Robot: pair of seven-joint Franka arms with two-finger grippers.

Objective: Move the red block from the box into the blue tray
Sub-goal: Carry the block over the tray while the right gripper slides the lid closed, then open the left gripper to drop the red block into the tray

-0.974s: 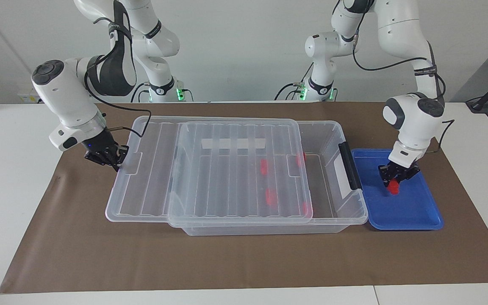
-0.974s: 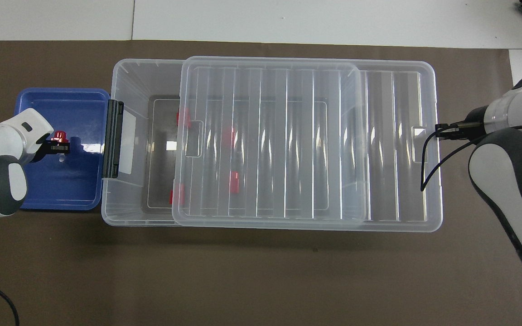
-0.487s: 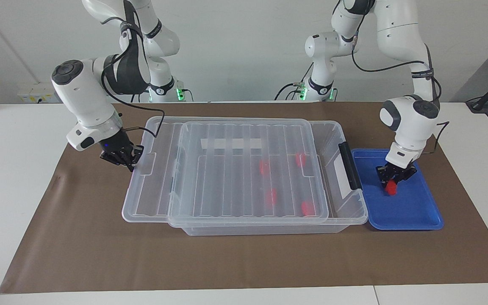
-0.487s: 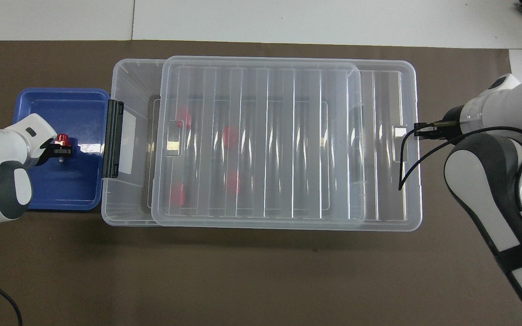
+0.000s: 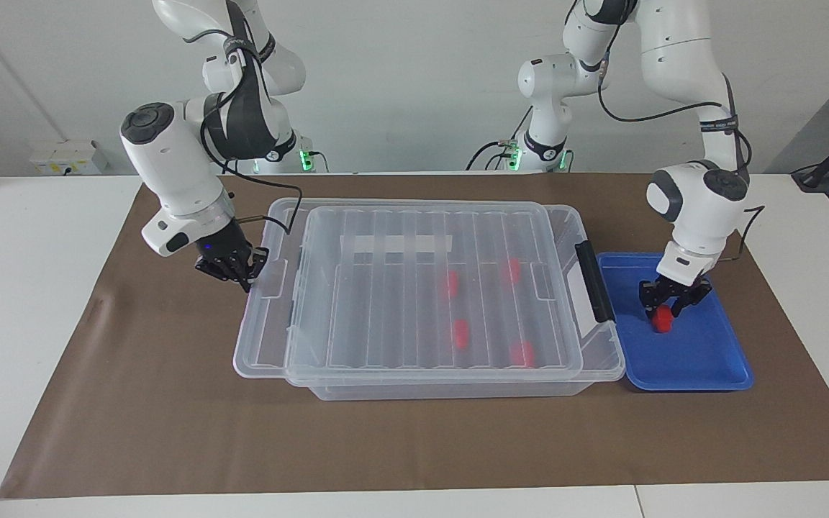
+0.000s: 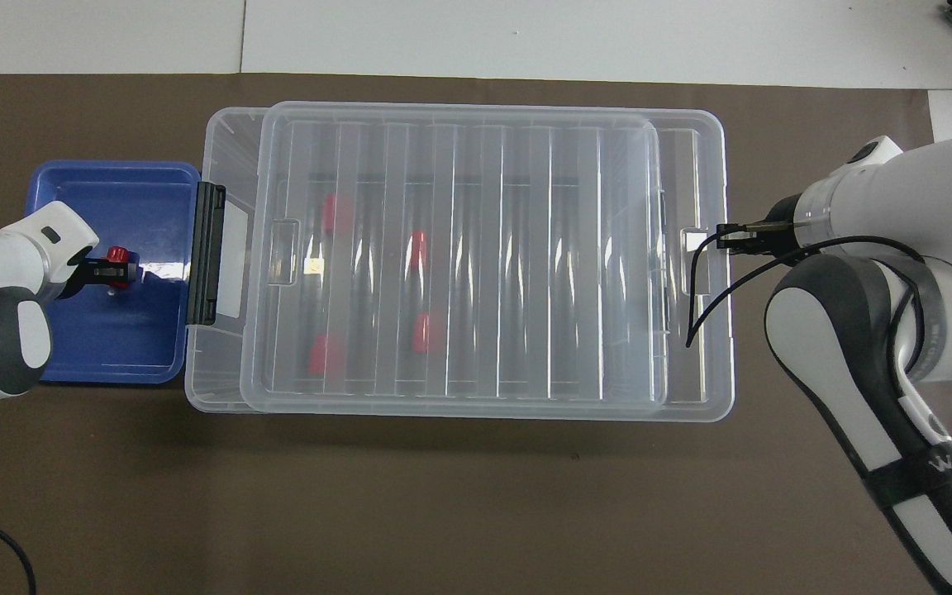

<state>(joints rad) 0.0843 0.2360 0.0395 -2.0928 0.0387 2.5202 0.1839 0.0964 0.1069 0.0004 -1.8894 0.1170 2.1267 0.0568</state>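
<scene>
Block set down in the tray while the lid was held over the box

The red block (image 5: 663, 319) was seen in the blue tray (image 5: 717, 363), just beside the box (image 5: 458, 388), let go between the opening fingers of the left gripper (image 5: 666, 311), apparently to be left there. The lid (image 5: 422, 302) was pinched at its end tab by the right gripper (image 5: 236, 271), likely to close the box; four more blocks lay inside the box

Facing view looked down from high across the desk (image 5: 62, 302) toward the robots, overhead view looked steeply down from their end, both shared the box (image 5: 601, 360) (image 6: 220, 388)
</scene>
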